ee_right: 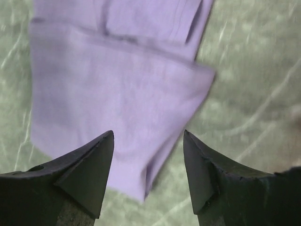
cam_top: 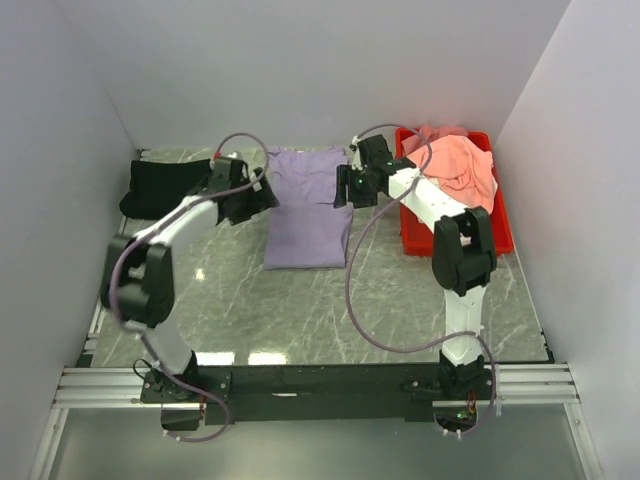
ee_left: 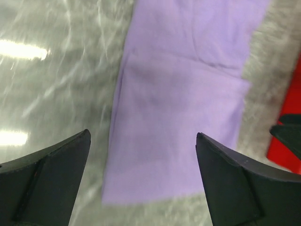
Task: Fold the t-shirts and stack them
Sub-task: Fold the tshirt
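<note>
Top external view: lavender t-shirt lying folded, both grippers empty

Top external view: the lavender t-shirt (cam_top: 308,215) is seen lying as a narrow folded panel on the table (cam_top: 300,310), flanked by the left gripper (cam_top: 262,195) and the right gripper (cam_top: 345,187). A black t-shirt (cam_top: 160,185) lies at the far left, and a salmon-pink t-shirt (cam_top: 455,165) is heaped in the red tray (cam_top: 500,235).

Left wrist view: the jaws are held wide over the shirt's edge, with nothing between them.

Right wrist view: the jaws are parted less widely over a doubled corner, and nothing is gripped.

The folding of this shirt is judged to be under way. A fresh grasp at one end is called for next, so that the panel can be halved.
</note>
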Action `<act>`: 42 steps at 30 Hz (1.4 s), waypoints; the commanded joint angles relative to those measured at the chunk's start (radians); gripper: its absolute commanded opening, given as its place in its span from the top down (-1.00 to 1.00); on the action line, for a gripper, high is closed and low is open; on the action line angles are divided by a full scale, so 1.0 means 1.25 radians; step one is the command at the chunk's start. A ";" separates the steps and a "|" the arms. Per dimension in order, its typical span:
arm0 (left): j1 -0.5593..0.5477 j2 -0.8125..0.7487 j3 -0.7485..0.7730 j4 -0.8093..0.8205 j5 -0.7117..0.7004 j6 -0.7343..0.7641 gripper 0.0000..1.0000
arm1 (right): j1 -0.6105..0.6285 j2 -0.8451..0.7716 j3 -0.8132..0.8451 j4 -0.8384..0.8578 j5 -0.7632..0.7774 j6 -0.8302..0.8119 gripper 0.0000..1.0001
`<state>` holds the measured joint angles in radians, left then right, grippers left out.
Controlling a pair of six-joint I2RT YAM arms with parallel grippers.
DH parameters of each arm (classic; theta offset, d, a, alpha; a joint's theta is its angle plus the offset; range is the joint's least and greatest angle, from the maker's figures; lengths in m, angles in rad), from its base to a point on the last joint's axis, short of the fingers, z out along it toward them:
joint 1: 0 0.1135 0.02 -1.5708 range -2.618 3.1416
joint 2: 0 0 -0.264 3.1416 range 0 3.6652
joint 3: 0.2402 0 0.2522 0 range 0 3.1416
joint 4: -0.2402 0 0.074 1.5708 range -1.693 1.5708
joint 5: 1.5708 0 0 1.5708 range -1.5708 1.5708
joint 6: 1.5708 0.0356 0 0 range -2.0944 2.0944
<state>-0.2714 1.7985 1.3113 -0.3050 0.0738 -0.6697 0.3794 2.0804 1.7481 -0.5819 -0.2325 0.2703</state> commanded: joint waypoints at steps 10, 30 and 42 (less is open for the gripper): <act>-0.003 -0.468 -0.430 0.091 0.001 -0.134 -0.99 | 0.136 -0.226 -0.218 0.089 0.044 0.067 -0.36; -0.020 -0.280 -0.454 0.158 0.048 -0.124 -0.91 | 0.127 -0.361 -0.586 0.240 0.039 0.228 -0.36; -0.047 -0.166 -0.424 0.174 0.055 -0.132 -0.02 | 0.108 -0.279 -0.549 0.251 0.029 0.201 -0.04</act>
<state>-0.3134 1.5635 0.7525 -0.1036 0.1246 -0.8352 0.5266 1.7168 1.0157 -0.2943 -0.2005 0.5369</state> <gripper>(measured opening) 0.527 0.530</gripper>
